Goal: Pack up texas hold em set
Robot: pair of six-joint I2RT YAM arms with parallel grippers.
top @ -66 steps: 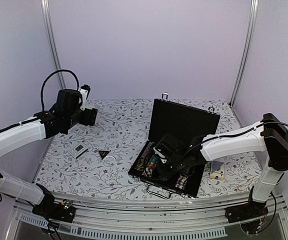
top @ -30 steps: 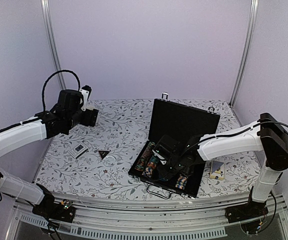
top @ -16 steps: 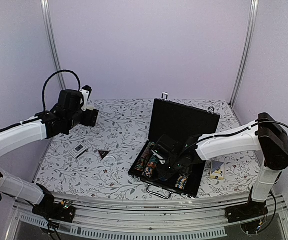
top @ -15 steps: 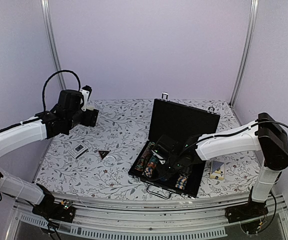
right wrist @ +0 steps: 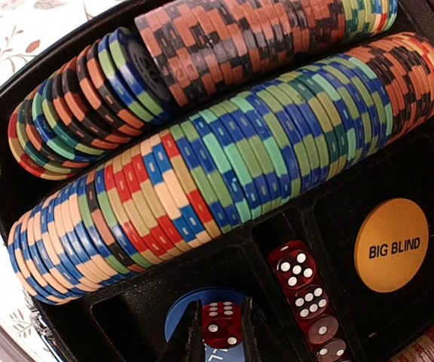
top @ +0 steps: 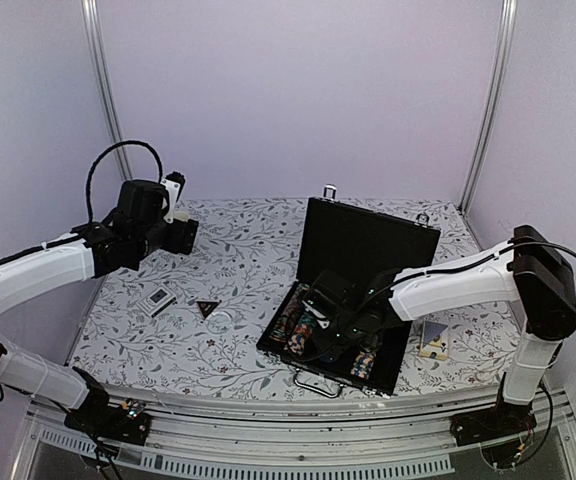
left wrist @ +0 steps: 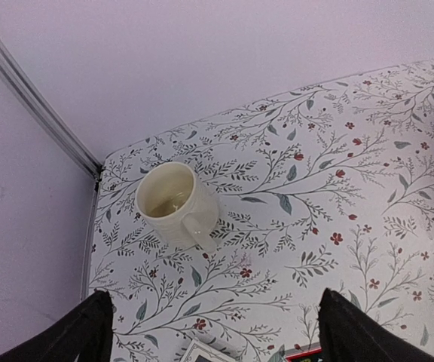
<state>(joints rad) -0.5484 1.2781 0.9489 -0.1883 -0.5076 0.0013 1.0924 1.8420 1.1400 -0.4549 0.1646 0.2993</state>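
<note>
Floral tabletop [left wrist: 337,188]: R hand [right wrist: 221,333] pinches red die [right wrist: 221,320] over blue disc [right wrist: 185,306] (L hand [left wrist: 217,332] agape).

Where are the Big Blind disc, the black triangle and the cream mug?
Big Blind disc [right wrist: 391,245]: right wrist view, on its printed face.
black triangle [top: 206,308]: top external view, on its centre.
cream mug [left wrist: 202,204]: left wrist view, on its side wall.

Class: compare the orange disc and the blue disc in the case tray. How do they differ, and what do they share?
The orange disc shows whole, reading BIG BLIND; the blue disc is partly hidden by a red die. In the right wrist view, the orange disc lies right of the row of dice, the blue disc left of it. Both are round and lie flat in the black tray.
</note>
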